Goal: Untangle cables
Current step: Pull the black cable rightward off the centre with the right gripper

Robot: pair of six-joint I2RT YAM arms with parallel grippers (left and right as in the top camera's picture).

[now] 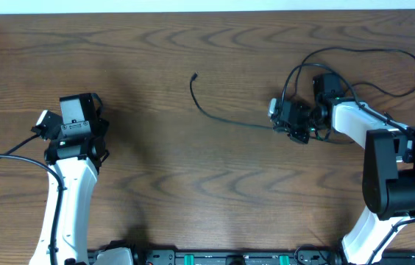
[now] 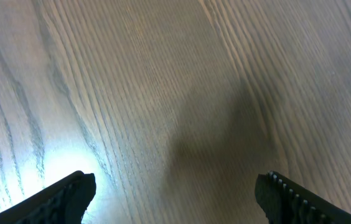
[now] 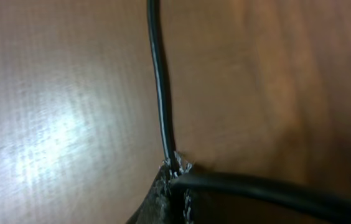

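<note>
Cable point(image 3: 160, 81) runs toward about 9 o'clock from the right gripper point(image 3: 177, 169), which is clenched on it; the left gripper point(image 2: 175, 190), released, hangs well apart.

The table point(image 1: 193, 184) is brown wood-grain with a smooth, softly shiny finish, the black cable point(image 3: 160, 93) has a smooth, slightly glossy sheath, and the left gripper point(image 2: 174, 196) carries matt black, finely ribbed pads point(image 2: 287, 194).

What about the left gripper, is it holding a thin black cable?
No, the left gripper stands open with only wooden table between its jaws.
</note>
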